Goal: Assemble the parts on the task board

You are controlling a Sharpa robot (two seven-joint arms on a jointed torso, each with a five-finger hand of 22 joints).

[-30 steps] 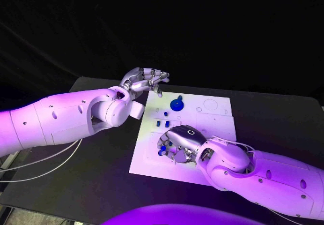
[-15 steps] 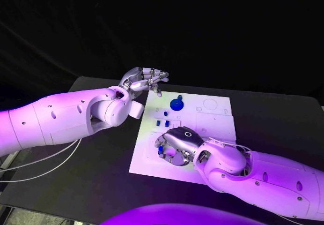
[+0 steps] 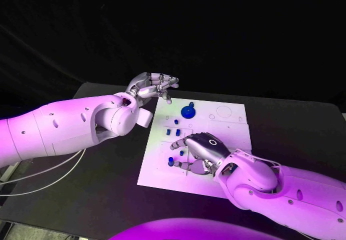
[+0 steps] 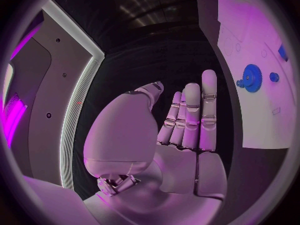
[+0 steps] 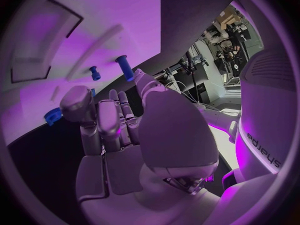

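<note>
Right hand [image 3: 202, 150] hovers palm-down over task board [image 3: 223, 132], fingers spread, holding nothing; small blue parts [image 3: 173, 132] just beyond its fingertips. Left hand [image 3: 153, 86] empty, fingers loosely curled, blue gear [image 3: 189, 111] beside it.

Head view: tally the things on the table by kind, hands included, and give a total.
task board: 1
blue gear: 1
small blue parts: 5 plainly seen, two side by side, one alone, two by the right hand's fingers
Hands: 2, left hand and right hand
Total: 9
</note>
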